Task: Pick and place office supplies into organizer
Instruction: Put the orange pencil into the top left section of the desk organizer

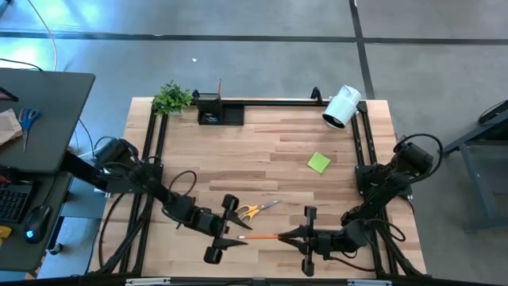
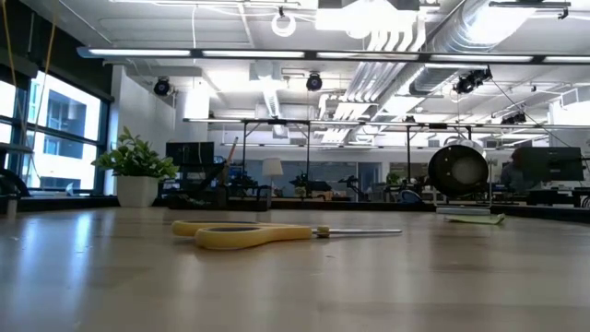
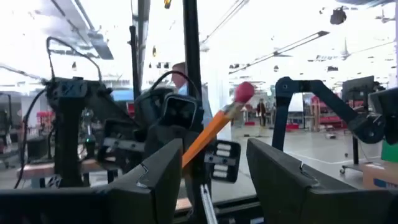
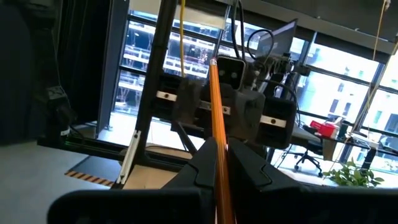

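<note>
Clearly both arms meet at the near edge of the table (image 1: 333,151), a light wooden top in planks framed by black rails. Starting at the left, the left gripper (image 1: 230,230) faces right with its fingers (image 3: 155,174) apart, the pencil's pink eraser end passing between them; whether either one touches the pencil cannot be told. The orange pencil (image 1: 259,237) is a slim orange stick, held level above the wood between the two grippers. At its right end the right gripper (image 1: 295,234) is clamped on it, its dark fingers (image 4: 239,165) pressed together around the shaft in the right wrist view.

Just beyond the pencil, the yellow-handled scissors (image 1: 255,210) lie flat on the wood, yellow loops to the left and closed silver blades pointing right. Farther right, and well apart, the lime-green sticky-note pad (image 1: 319,163) lies flat as a small bright square.

Along the far edge, from left to right, stand a small green plant (image 1: 171,98) at the corner, the organizer (image 1: 220,111), a low black tray with a taller cup section, and a white cylinder (image 1: 341,107) lying on its side near the right corner.

Left of the table a dark desk (image 1: 55,111) carries blue-handled scissors (image 1: 28,121). The floor is grey concrete; the low view shows a wide workshop with ceiling ducts and strip lights.
</note>
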Robot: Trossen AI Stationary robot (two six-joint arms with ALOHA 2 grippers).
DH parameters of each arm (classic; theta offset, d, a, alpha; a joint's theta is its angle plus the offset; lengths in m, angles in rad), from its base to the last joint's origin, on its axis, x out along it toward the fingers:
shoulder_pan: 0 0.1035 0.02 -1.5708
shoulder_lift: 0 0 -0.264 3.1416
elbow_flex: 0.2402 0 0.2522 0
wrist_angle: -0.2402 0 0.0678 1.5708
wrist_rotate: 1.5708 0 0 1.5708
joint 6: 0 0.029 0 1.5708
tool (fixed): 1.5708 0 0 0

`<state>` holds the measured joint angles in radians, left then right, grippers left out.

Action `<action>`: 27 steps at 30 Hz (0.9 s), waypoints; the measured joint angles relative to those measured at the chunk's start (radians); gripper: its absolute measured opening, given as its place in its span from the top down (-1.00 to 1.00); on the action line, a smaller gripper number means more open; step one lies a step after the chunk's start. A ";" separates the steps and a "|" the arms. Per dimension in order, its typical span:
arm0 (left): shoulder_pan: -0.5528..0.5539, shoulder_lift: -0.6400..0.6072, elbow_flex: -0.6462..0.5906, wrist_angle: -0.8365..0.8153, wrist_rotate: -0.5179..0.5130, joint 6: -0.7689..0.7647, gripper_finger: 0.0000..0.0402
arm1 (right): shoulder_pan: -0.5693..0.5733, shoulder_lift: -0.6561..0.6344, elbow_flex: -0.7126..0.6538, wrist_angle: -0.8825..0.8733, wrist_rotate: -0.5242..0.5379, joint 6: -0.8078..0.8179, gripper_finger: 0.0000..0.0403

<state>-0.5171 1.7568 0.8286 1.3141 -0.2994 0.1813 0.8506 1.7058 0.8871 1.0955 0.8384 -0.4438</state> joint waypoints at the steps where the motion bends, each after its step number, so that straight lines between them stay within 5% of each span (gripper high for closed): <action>1: 0.000 0.017 0.021 -0.001 0.002 0.006 0.15 | 0.000 0.000 0.000 -0.002 -0.002 0.002 0.96; 7: 0.000 0.114 0.144 -0.008 0.013 0.009 0.15 | -0.006 0.017 0.000 -0.007 -0.005 0.021 0.95; 19: -0.001 0.133 0.160 -0.016 -0.068 0.021 0.17 | 0.002 0.018 0.000 -0.007 0.040 0.017 0.95; 27: 0.000 0.133 0.159 -0.038 -0.095 0.020 0.65 | 0.002 0.018 0.000 -0.007 0.033 0.017 0.95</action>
<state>-0.5171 1.8896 0.9878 1.2758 -0.3939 0.2016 0.8525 1.7241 0.8875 1.0883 0.8709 -0.4271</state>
